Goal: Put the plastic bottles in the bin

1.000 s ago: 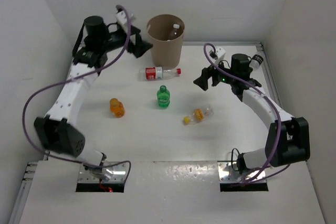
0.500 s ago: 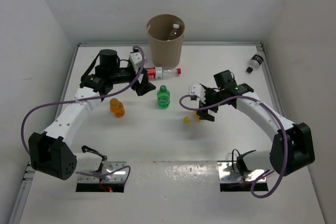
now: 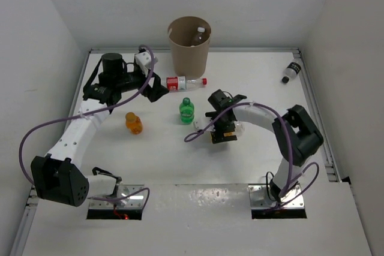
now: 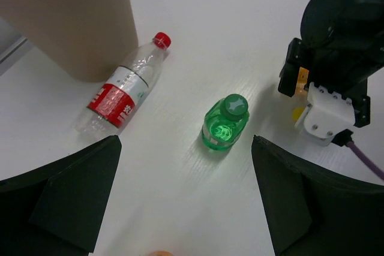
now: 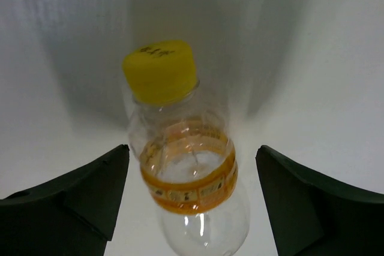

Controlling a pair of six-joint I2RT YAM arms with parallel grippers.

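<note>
The tan bin (image 3: 189, 46) stands at the back with a white-capped bottle (image 3: 200, 31) inside. A red-labelled bottle (image 3: 183, 82) lies beside the bin, also in the left wrist view (image 4: 123, 85). A green bottle (image 3: 187, 111) stands mid-table (image 4: 227, 123). An orange bottle (image 3: 133, 123) stands to its left. My left gripper (image 3: 157, 91) is open and empty above the table (image 4: 186, 208). My right gripper (image 3: 222, 130) is open, its fingers (image 5: 78, 196) on both sides of the lying clear yellow-capped bottle (image 5: 186, 172), not touching it.
A dark-capped bottle (image 3: 290, 72) lies at the far right by the table's raised edge. White walls close in the table on the left, back and right. The right arm's wrist (image 4: 336, 58) shows in the left wrist view beyond the green bottle.
My right gripper has swung toward the front and down over the yellow-capped bottle. My left gripper came away from the bin and now hangs near the red-labelled bottle.
</note>
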